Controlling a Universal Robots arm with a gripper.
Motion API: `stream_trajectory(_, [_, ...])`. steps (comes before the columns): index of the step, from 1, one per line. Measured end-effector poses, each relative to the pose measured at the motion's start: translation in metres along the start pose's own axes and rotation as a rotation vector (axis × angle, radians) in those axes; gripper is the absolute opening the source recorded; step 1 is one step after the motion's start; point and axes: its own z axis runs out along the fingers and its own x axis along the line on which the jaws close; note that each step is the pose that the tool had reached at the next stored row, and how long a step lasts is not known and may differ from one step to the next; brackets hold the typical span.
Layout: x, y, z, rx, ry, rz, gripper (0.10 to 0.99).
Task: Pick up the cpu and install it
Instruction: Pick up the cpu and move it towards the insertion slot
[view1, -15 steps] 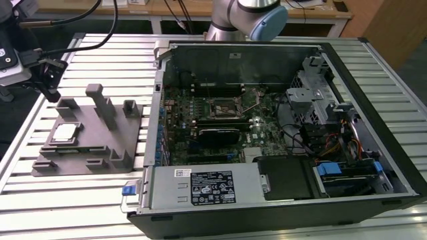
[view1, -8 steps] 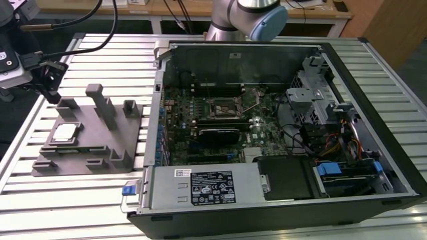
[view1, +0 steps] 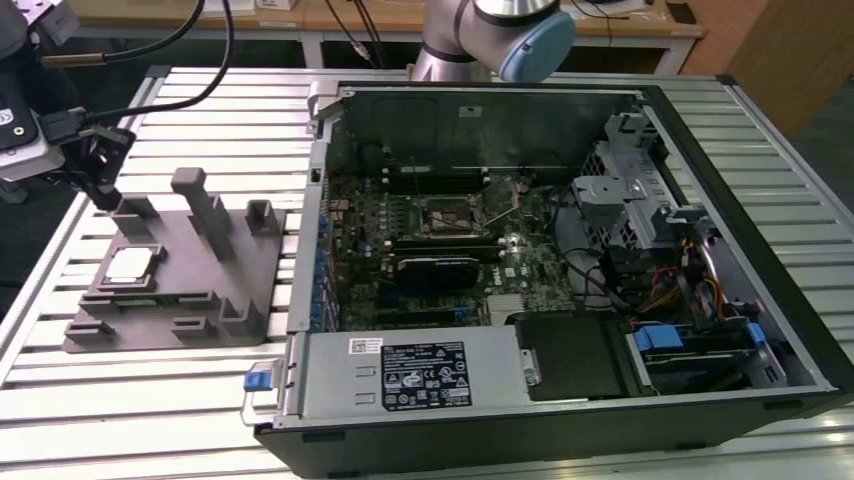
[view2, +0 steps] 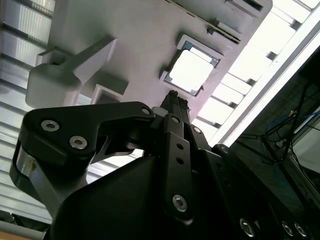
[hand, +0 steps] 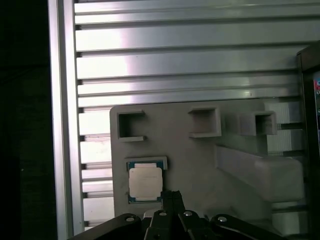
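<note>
One cpu (silver-topped), one grey fixture, one open computer case, one motherboard.

Silver-grey arm with pale-blue joint cap; matte black pincer, silver screws.

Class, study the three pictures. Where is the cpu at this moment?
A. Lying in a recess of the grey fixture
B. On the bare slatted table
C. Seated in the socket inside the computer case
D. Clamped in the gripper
A: the cpu lies flat in a square recess of the grey fixture, while the gripper hangs close by and holds nothing.
</note>
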Motion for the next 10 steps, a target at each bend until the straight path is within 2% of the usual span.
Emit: stream_trajectory(10, [0.0035,-0.0005,0.0049,0.0,0.0,0.0,0.106])
